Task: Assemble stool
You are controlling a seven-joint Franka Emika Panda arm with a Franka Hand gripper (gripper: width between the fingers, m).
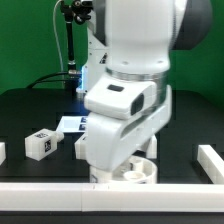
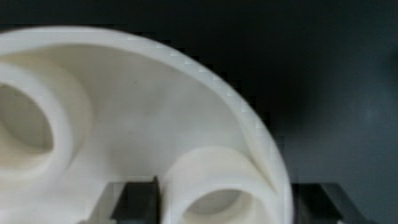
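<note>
1. Claw (image 2: 222,204) is pressed in on the seat (image 2: 151,100). The dark fingers (image 2: 128,200) stand on either side of one round socket (image 2: 214,182) at the seat's rim, and look to be touching its wall. I read this as a pinch on the seat by that socket.
2. Seat location, exterior view: the seat (image 1: 138,172) sits low under the wrist, just beside the front rail (image 1: 50,188), on the black desk (image 1: 190,125). The arm hides most of it, so I cannot tell whether it rests on the desk or hangs just clear.
3. At least two legs lie loose on the desk, well apart from the seat, toward the exterior view's left. No leg shows in any socket. Judgement: early stage, with the seat being placed.
4. Risk A: the pads bear on a curved, smooth plastic wall, and most of the seat lies to one side of the pinch. On a lift or swing it could pivot between the pads or slip out.
5. Risk B: the rail is close. A sideways drag could catch the seat's rim on it and tip the seat.
6. Risk C: the fingers flank this socket. Letting go carelessly could nudge the seat off its pose.
7. Risk D: the arm blocks the exterior view of the seat, so any slip would be hard to spot from there.
</note>
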